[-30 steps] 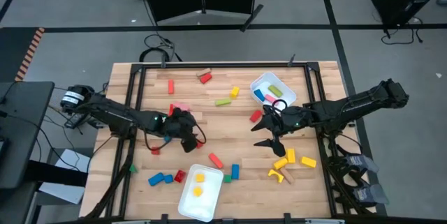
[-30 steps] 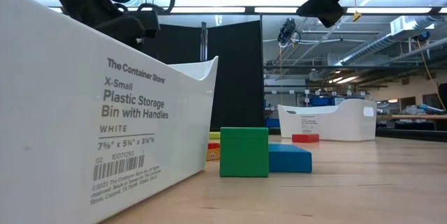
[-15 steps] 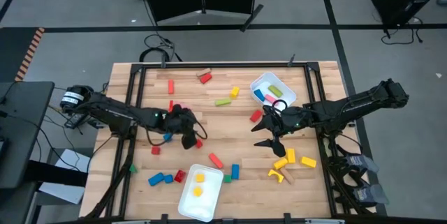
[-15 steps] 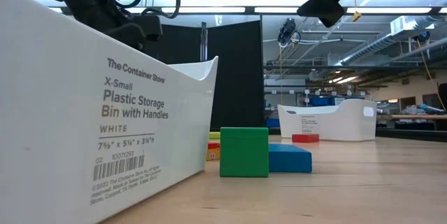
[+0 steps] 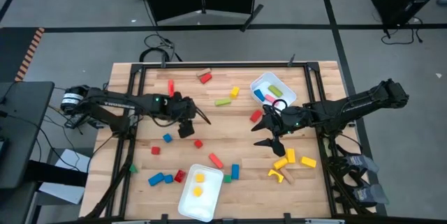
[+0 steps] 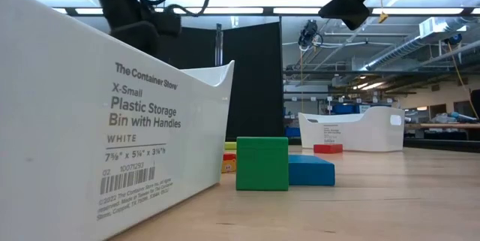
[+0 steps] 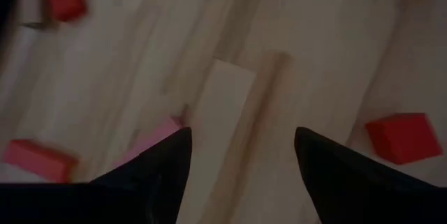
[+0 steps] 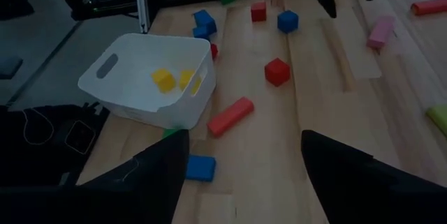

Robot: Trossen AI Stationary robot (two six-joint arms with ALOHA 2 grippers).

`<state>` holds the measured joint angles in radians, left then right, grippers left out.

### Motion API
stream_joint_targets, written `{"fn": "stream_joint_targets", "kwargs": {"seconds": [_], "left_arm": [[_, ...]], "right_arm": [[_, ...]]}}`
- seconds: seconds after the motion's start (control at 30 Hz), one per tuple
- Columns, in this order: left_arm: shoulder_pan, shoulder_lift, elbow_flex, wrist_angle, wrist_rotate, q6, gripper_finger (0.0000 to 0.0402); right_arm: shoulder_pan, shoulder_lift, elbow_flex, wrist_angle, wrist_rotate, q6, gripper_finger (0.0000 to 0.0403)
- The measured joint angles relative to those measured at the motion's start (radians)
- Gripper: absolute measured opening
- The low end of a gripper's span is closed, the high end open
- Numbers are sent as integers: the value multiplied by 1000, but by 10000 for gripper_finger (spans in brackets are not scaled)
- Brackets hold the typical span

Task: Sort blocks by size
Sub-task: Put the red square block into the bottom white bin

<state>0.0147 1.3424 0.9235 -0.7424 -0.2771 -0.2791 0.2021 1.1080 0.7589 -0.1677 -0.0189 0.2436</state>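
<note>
1. Near bin (image 5: 183,199) at the table's front edge: two yellow cubes (image 5: 199,184) inside, so I take it as the small-block bin. Green cube (image 6: 262,163) and blue block (image 6: 310,170) sit touching just beside it, unsorted.
2. My right gripper (image 5: 268,135): fingers apart, nothing held, hovering mid-table above the yellow pieces (image 5: 289,161). Red bar (image 8: 230,116) lies ahead, near that bin.
3. My left gripper (image 5: 194,121): fingers spread, empty, over bare wood; pink block (image 7: 155,138) beside one finger, red cube (image 7: 403,135) off to the other side.
4. Far bin (image 5: 271,91) holds longer blocks. Loose blocks remain along the back edge; sorting looks mostly undone.
</note>
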Motion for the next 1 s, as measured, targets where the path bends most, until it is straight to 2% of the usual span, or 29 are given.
{"fn": "stream_joint_targets", "kwargs": {"seconds": [0.23, 0.43, 0.7, 1.0], "left_arm": [[-45, 79, 0, 89, 123, -130, 265], [-135, 169, 0, 154, 188, -197, 293], [-175, 224, -1, 228, 199, -286, 333], [-175, 326, -4, 238, 204, -309, 340]], "right_arm": [[1, 0, 0, -14, 0, -5, 285], [1, 0, 0, -16, 0, -10, 285], [1, 0, 0, -15, 0, -17, 285], [6, 0, 0, -13, 0, -15, 285]]}}
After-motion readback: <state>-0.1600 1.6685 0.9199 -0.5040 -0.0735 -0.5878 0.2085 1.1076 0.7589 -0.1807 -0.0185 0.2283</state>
